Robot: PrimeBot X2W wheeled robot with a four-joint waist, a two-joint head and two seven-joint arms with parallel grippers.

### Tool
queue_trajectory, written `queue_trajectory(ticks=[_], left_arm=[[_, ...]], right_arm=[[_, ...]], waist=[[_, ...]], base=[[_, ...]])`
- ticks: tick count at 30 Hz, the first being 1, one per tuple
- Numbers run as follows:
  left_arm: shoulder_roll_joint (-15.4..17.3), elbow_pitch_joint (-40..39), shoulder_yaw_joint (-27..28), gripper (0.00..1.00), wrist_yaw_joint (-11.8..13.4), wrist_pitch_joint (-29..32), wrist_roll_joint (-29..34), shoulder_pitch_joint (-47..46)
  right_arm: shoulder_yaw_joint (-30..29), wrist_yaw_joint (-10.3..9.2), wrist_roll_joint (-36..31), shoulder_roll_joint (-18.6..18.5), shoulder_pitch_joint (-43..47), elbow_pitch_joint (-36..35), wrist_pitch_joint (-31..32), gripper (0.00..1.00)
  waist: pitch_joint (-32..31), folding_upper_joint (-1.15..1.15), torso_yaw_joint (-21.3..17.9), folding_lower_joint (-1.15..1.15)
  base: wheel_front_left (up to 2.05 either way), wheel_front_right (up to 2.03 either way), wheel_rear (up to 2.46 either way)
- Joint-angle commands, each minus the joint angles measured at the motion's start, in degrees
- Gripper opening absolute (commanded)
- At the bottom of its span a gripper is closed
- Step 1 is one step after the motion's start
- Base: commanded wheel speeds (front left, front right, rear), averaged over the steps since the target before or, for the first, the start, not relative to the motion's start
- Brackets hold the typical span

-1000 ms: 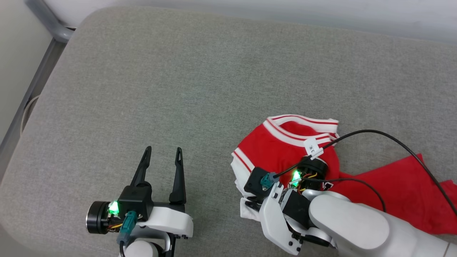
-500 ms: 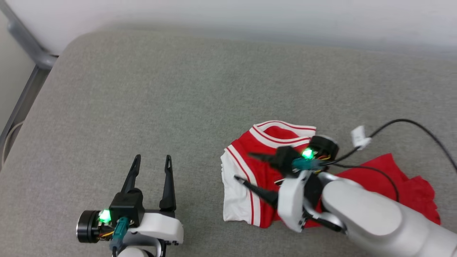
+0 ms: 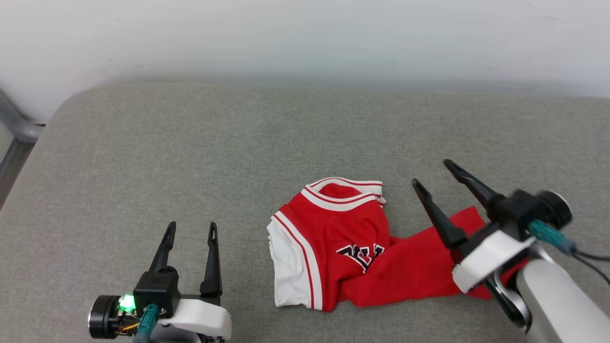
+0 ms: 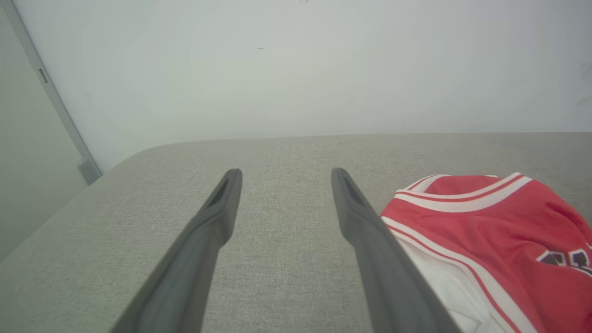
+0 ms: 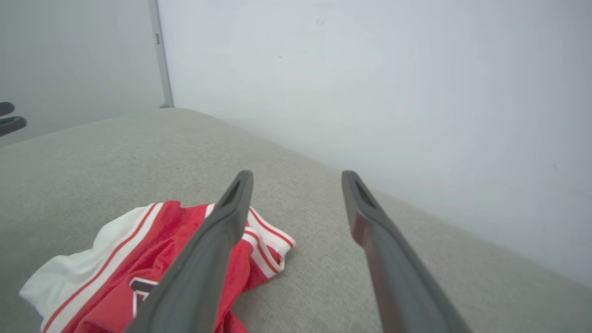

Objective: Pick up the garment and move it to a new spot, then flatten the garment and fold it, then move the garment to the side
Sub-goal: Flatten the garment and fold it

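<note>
The garment (image 3: 352,247), a red T-shirt with a white sleeve, striped trim and dark lettering, lies crumpled on the grey cushioned surface (image 3: 238,143) right of centre. It also appears at the right of the left wrist view (image 4: 485,222) and at the lower left of the right wrist view (image 5: 138,263). My right gripper (image 3: 431,174) hangs open above the garment's right end, holding nothing; its fingers (image 5: 365,208) spread wide. My left gripper (image 3: 191,226) stands open at the lower left, apart from the garment, with nothing between its fingers (image 4: 229,189).
A pale wall (image 3: 305,38) runs along the far edge of the cushion. A grey metal frame (image 3: 14,133) stands beyond the cushion's left corner. Bare cushion stretches to the left of and behind the garment. A black cable (image 3: 591,255) trails from my right wrist.
My right gripper opened, let go of the garment and lifted away to the right. The garment now lies loose with its lettering showing. The head camera tilted up, showing more wall.
</note>
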Motion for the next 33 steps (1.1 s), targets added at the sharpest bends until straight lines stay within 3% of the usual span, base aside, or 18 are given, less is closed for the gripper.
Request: queue_trajectory(ticks=[1, 5, 9, 15, 19, 31, 33], left_arm=[[0.8, -0.4, 0.4, 1.00, -0.6, -0.1, 0.3, -0.2], [2.5, -0.5, 1.3, 1.00, -2.4, -0.2, 0.2, -2.4], [4.9, -0.5, 1.4, 1.00, -5.2, -0.2, 0.3, -5.9], [9.1, 3.1, 0.2, 1.00, -10.0, 0.1, -1.3, -13.5], [11.4, 4.3, -2.3, 1.00, -11.4, 2.7, -3.0, -18.3], [24.1, 3.4, -21.1, 1.00, -11.9, 21.5, -20.0, -34.9], [26.2, 4.5, -26.0, 1.00, -11.9, 29.2, -25.7, -37.9]], right_arm=[[-5.9, -0.06, -3.0, 2.3, 5.0, -2.5, -0.3, 1.00], [-16.5, -0.06, -9.4, 6.8, 13.9, -8.2, -0.3, 1.00], [-23.0, -0.06, -14.0, 10.4, 20.8, -12.6, -0.3, 1.00], [-27.5, -0.06, -17.4, 13.4, 26.2, -16.6, 0.0, 1.00], [-28.2, -0.06, -18.5, 14.3, 26.9, -18.0, 0.2, 1.00], [-29.4, -0.06, -20.4, 14.9, 24.7, -19.8, 0.2, 1.00], [-29.5, -0.06, -20.6, 15.0, 24.0, -20.0, 0.2, 1.00]], waist=[[-0.9, 0.00, -0.8, 0.00], [-1.7, 0.00, -1.7, 0.00], [-2.1, 0.00, -2.3, 0.00], [-2.0, 0.00, -3.4, 0.00], [-1.4, 0.00, -4.0, 0.00], [2.0, 0.00, -6.2, 0.00], [2.8, 0.00, -6.6, 0.00]], base=[[0.00, 0.00, 0.00], [0.00, 0.00, 0.00], [0.00, 0.00, 0.00], [0.00, 0.00, 0.00], [0.00, 0.00, 0.00], [0.00, 0.00, 0.00], [0.00, 0.00, 0.00]])
